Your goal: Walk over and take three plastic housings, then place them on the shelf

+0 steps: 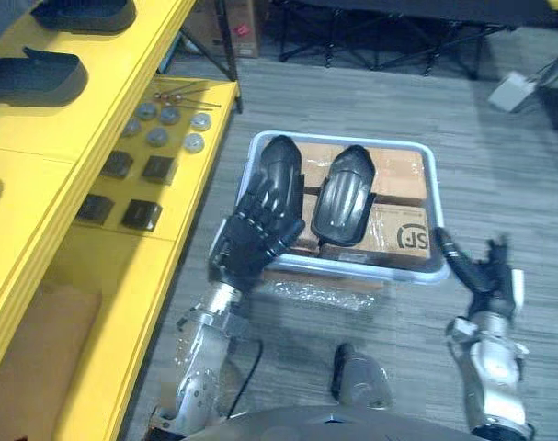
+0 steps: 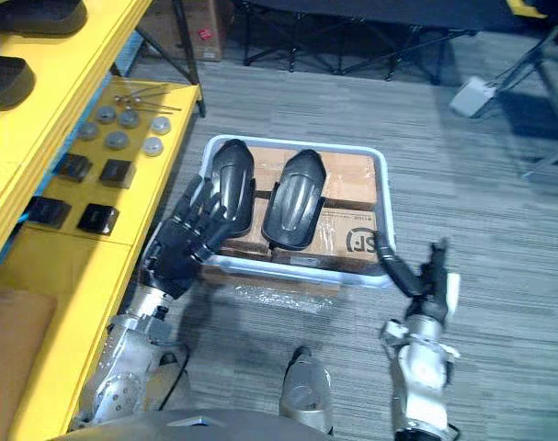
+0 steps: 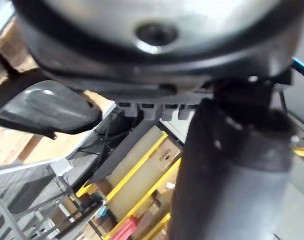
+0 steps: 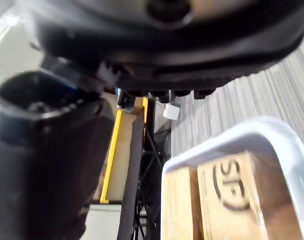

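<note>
Grey carpet floor (image 1: 499, 184) all round. Saw two black plastic housings (image 1: 345, 193) side by side on cardboard boxes (image 1: 403, 175) in white tray (image 1: 398, 270). Left hand (image 1: 246, 241) spread, empty, over left housing's (image 1: 280, 170) near end. Right hand (image 1: 485, 276) open, empty, at tray's near right corner. Yellow shelf (image 1: 85, 119) left of tray.

White tray (image 1: 434, 184): left housing (image 1: 280, 165) at 10 o'clock, right housing (image 1: 345, 195) central, both on cardboard boxes (image 1: 400, 175). Left hand (image 1: 251, 241), fingers spread, overlaps left housing from 7 o'clock. Right hand (image 1: 485, 276), fingers uncurled, beside tray's 4 o'clock corner.
</note>
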Robot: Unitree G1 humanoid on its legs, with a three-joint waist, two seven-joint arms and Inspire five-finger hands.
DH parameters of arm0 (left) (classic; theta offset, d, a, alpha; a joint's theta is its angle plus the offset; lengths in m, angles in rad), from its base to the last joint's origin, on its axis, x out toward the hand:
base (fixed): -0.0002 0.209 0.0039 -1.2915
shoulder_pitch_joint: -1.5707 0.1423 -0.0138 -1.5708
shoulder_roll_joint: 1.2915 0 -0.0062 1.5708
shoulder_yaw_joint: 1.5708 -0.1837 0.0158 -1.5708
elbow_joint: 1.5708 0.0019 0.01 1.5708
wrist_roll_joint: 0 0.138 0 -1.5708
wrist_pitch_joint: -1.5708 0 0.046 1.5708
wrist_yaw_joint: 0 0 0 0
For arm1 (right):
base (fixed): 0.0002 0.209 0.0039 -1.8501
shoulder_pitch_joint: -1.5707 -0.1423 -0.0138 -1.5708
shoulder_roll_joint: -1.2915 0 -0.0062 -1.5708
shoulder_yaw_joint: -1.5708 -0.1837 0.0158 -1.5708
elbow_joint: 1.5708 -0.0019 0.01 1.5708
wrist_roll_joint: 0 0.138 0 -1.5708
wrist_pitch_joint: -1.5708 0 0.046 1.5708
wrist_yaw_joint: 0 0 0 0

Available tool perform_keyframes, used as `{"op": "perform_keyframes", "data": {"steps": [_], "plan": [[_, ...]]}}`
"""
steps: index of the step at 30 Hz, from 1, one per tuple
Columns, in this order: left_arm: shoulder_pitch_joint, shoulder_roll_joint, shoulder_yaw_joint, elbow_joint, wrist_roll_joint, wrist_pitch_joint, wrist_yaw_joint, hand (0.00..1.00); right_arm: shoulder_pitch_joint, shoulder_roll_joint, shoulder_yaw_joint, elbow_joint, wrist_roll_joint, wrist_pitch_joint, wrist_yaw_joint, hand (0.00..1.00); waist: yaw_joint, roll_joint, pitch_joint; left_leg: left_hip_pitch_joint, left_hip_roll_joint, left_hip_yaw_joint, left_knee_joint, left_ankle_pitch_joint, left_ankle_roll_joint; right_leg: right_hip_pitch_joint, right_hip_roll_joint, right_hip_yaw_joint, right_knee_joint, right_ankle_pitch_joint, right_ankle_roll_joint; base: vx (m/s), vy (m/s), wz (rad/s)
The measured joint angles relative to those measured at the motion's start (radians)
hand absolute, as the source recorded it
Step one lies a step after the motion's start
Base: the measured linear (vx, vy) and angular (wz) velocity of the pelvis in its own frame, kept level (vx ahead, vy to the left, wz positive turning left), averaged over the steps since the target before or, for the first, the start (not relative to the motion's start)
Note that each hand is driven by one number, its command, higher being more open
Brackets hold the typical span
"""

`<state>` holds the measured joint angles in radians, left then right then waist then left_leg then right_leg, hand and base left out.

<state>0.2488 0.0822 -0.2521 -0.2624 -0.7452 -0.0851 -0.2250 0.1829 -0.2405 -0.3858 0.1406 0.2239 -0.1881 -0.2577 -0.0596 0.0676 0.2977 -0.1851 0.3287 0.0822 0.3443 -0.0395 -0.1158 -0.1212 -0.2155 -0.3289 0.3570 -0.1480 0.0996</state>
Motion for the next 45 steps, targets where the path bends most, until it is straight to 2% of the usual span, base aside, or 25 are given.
{"op": "perform_keyframes", "data": {"steps": [1,3,4,6,7,9,11,13,15,17,18,23,25,30,33,38,40,43,45], "plan": [[0.001,-0.001,-0.003,0.0,0.0,0.0,-0.009,1.0,-0.007,-0.005,-0.017,0.001,0.001,0.002,-0.012,1.0,0.0,0.003,0.002,0.0,-0.01,0.003,-0.004,-0.006,-0.003,0.0,0.0,-0.002,-0.007,0.005,-0.001,-0.12,-0.122,0.2],[0.023,-0.005,-0.004,0.001,-0.017,-0.013,-0.054,1.0,-0.066,-0.038,-0.039,0.014,0.019,0.005,-0.063,1.0,0.006,0.008,0.002,0.018,-0.065,0.03,-0.1,-0.007,-0.007,-0.02,0.01,0.007,-0.083,0.06,0.001,-0.13,-0.022,-0.16],[0.025,-0.004,-0.004,0.014,-0.033,-0.015,-0.072,1.0,-0.087,-0.044,-0.039,0.014,0.017,0.008,-0.085,1.0,0.005,0.011,0.001,0.02,-0.076,0.047,-0.137,-0.008,-0.007,-0.029,0.014,0.01,-0.108,0.079,0.004,-0.09,0.045,-0.19],[0.015,-0.003,0.004,0.047,-0.035,-0.014,-0.093,1.0,-0.147,-0.045,-0.042,0.059,0.019,0.032,-0.124,1.0,0.009,-0.002,0.011,0.023,-0.096,0.055,-0.174,0.014,-0.039,-0.036,0.01,0.024,-0.145,0.122,0.015,-0.07,0.1,-0.13],[0.015,0.007,0.019,0.056,-0.038,-0.013,-0.107,1.0,-0.21,-0.049,-0.043,0.143,0.02,0.052,-0.127,1.0,0.022,-0.02,0.025,0.023,-0.11,0.073,-0.17,0.018,-0.038,-0.035,0.008,0.036,-0.178,0.157,0.023,-0.08,0.107,-0.24],[-0.007,0.037,0.03,0.057,-0.037,0.0,-0.116,1.0,-0.27,-0.074,-0.043,0.24,0.026,0.087,-0.125,1.0,0.049,-0.035,0.059,-0.007,-0.128,0.07,-0.135,0.006,-0.026,-0.014,-0.001,0.033,-0.248,0.206,0.033,-0.11,0.136,-0.03],[-0.047,0.067,0.032,0.057,-0.035,0.003,-0.115,1.0,-0.336,-0.124,-0.036,0.337,0.031,0.126,-0.123,1.0,0.07,-0.031,0.089,-0.057,-0.147,0.057,-0.095,-0.009,-0.015,-0.011,-0.012,0.02,-0.308,0.253,0.038,-0.14,0.17,0.22],[-0.091,0.085,0.046,0.058,-0.036,0.005,-0.113,1.0,-0.468,-0.218,-0.005,0.501,0.04,0.174,-0.117,1.0,0.088,-0.006,0.11,-0.138,-0.163,0.026,-0.02,-0.027,-0.001,-0.021,-0.021,-0.005,-0.349,0.295,0.045,-0.12,0.161,0.3],[-0.103,0.084,0.053,0.058,-0.036,0.004,-0.113,1.0,-0.576,-0.288,0.027,0.607,0.086,0.203,-0.117,1.0,0.103,0.016,0.121,-0.19,-0.164,0.001,0.043,-0.048,0.009,-0.028,-0.02,-0.023,-0.357,0.306,0.047,-0.07,0.101,0.19],[-0.124,0.08,0.052,0.065,-0.036,0.003,-0.113,1.0,-0.673,-0.352,0.063,0.69,0.124,0.225,-0.118,1.0,0.123,0.027,0.123,-0.242,-0.164,-0.024,0.098,-0.066,0.015,-0.047,-0.014,-0.028,-0.36,0.317,0.049,-0.07,0.088,0.1],[-0.137,0.081,0.041,0.088,-0.036,0.002,-0.113,1.0,-0.729,-0.388,0.086,0.736,0.144,0.241,-0.121,1.0,0.14,0.029,0.125,-0.268,-0.164,-0.039,0.13,-0.078,0.02,-0.056,-0.011,-0.031,-0.359,0.322,0.05,-0.06,0.08,0.08],[-0.182,0.079,0.01,0.194,-0.036,-0.002,-0.105,1.0,-0.91,-0.493,0.176,0.858,0.147,0.246,-0.123,1.0,0.173,0.038,0.163,-0.345,-0.168,-0.072,0.239,-0.128,0.037,-0.072,-0.011,-0.041,-0.351,0.331,0.063,-0.06,0.102,0.06],[-0.183,0.074,0.003,0.222,-0.037,-0.011,-0.101,1.0,-0.965,-0.51,0.205,0.885,0.166,0.245,-0.125,1.0,0.186,0.041,0.187,-0.358,-0.172,-0.077,0.261,-0.138,0.041,-0.071,-0.015,-0.046,-0.35,0.333,0.067,-0.05,0.086,0.06],[-0.18,0.07,-0.01,0.276,-0.039,-0.046,-0.083,1.0,-1.034,-0.519,0.256,0.913,0.185,0.264,-0.125,1.0,0.218,0.051,0.193,-0.372,-0.178,-0.081,0.273,-0.142,0.045,-0.08,-0.021,-0.054,-0.347,0.334,0.068,-0.04,0.039,0.03],[-0.18,0.049,-0.018,0.284,-0.042,-0.077,-0.083,1.0,-1.065,-0.557,0.281,0.913,0.185,0.308,-0.124,1.0,0.232,0.065,0.2,-0.384,-0.179,-0.086,0.279,-0.142,0.045,-0.089,-0.022,-0.058,-0.339,0.334,0.068,-0.04,0.01,0.0],[-0.181,0.038,-0.051,0.321,-0.047,-0.098,-0.082,1.0,-1.097,-0.586,0.314,0.957,0.172,0.4,-0.142,1.0,0.246,0.07,0.202,-0.385,-0.179,-0.085,0.281,-0.141,0.046,-0.102,-0.028,-0.061,-0.318,0.33,0.064,-0.06,0.013,-0.02],[-0.182,0.031,-0.07,0.346,-0.065,-0.107,-0.075,1.0,-1.122,-0.586,0.32,0.987,0.135,0.421,-0.146,1.0,0.25,0.075,0.204,-0.385,-0.179,-0.084,0.282,-0.141,0.047,-0.106,-0.031,-0.065,-0.308,0.328,0.063,-0.07,0.018,0.0],[-0.182,0.007,-0.093,0.396,-0.088,-0.118,-0.06,1.0,-1.158,-0.591,0.32,1.009,0.094,0.457,-0.162,1.0,0.26,0.098,0.215,-0.387,-0.18,-0.087,0.28,-0.141,0.047,-0.108,-0.033,-0.077,-0.304,0.325,0.059,-0.1,0.019,0.02],[-0.181,-0.002,-0.098,0.415,-0.114,-0.131,-0.056,1.0,-1.189,-0.597,0.329,1.028,0.052,0.491,-0.165,1.0,0.274,0.101,0.214,-0.402,-0.182,-0.087,0.275,-0.139,0.045,-0.128,-0.035,-0.079,-0.304,0.323,0.056,-0.09,0.011,0.0]]}}
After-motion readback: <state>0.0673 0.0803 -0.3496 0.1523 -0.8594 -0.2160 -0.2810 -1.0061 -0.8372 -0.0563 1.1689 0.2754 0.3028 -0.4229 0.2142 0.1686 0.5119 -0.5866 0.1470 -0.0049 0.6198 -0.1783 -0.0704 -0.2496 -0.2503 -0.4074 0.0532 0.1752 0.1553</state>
